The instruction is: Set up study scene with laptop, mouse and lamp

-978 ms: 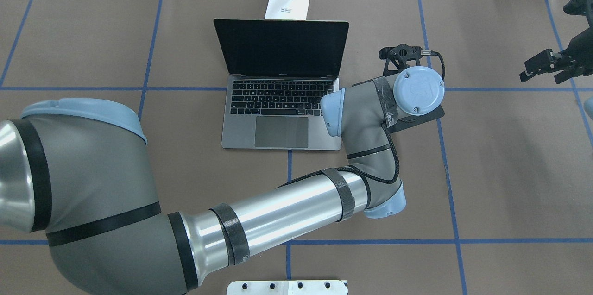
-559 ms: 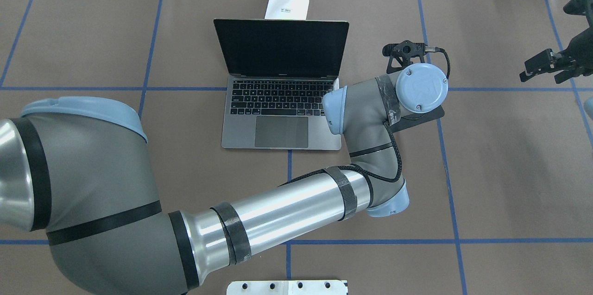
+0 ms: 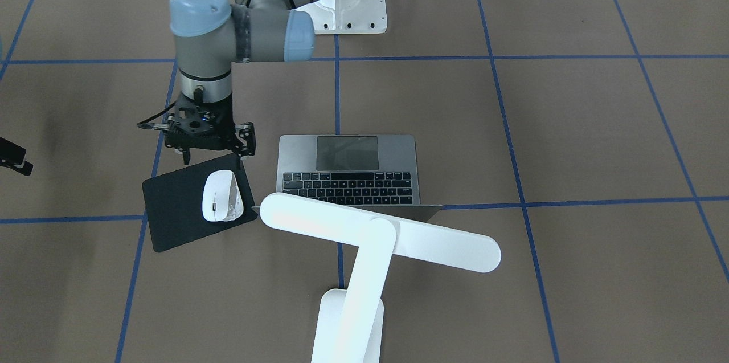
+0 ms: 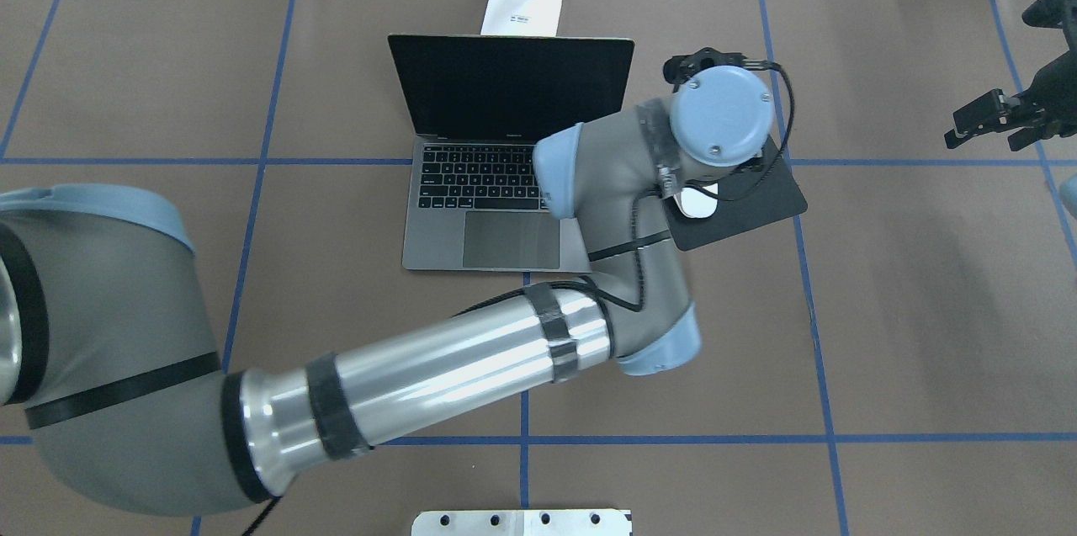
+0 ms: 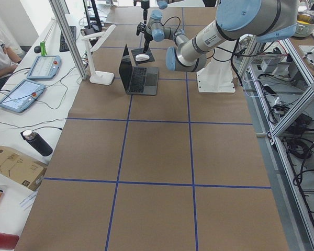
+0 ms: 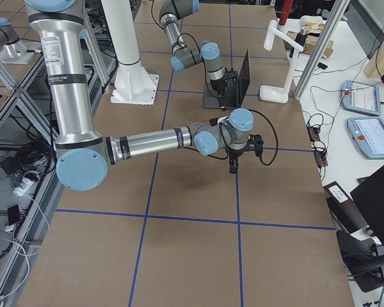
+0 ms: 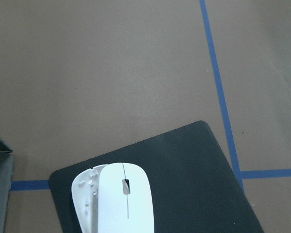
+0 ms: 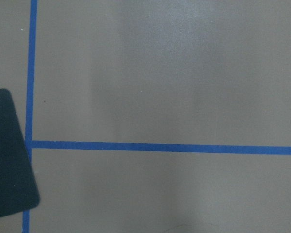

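Mouse (image 3: 222, 196) on black mouse pad (image 3: 171, 212), left gripper (image 3: 212, 159) above, seemingly open

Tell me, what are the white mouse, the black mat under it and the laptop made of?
The mouse looks like smooth, glossy white plastic, with a thin seam line. The mat looks like matte fabric or rubber: thin, flat, no shine, though I can't be sure. The laptop looks like matte grey metal, probably aluminium.

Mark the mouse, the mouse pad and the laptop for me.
mouse (image 3: 222, 196), exterior front-facing view, middle of its white top.
mouse pad (image 3: 171, 212), exterior front-facing view, bare black surface beside the mouse.
laptop (image 3: 347, 153), exterior front-facing view, on its grey trackpad.
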Tool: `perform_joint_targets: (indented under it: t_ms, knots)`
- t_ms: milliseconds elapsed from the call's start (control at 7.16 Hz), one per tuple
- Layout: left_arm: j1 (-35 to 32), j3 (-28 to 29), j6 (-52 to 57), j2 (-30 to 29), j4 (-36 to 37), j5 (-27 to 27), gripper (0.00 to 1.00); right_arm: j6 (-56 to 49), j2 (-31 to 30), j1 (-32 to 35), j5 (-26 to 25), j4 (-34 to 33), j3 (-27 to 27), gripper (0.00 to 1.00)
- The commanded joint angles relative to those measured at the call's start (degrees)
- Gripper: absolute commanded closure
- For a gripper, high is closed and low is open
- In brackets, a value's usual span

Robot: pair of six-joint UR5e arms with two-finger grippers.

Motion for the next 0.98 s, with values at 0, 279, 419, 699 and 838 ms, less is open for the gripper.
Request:
perform_joint_targets:
  t_ms: [0,279,419,699,838]
  knots:
    - [-6.06,-18.04,7.35,16.14,5.02,-10.94,0.01,-0.09,0.93,-0.03,-0.3,0.12,-1.23,0.01]
    - [-15.71,-32.95,20.5,34.74,4.93,-24.18,0.01,0.26,1.63,-0.03,-0.92,0.12,-1.23,0.01]
    - [-21.16,-37.03,27.71,41.71,4.93,-30.09,0.01,0.44,1.9,-0.03,-0.92,0.12,-1.23,0.01]
    - [-27.68,-41.62,31.81,52.98,4.32,-32.51,0.01,0.44,1.9,0.06,-3.62,0.12,-0.53,0.01]
    - [-32.16,-41.81,38.78,57.64,4.58,-35.56,0.01,0.44,1.47,0.15,-3.99,0.12,-0.27,0.01]
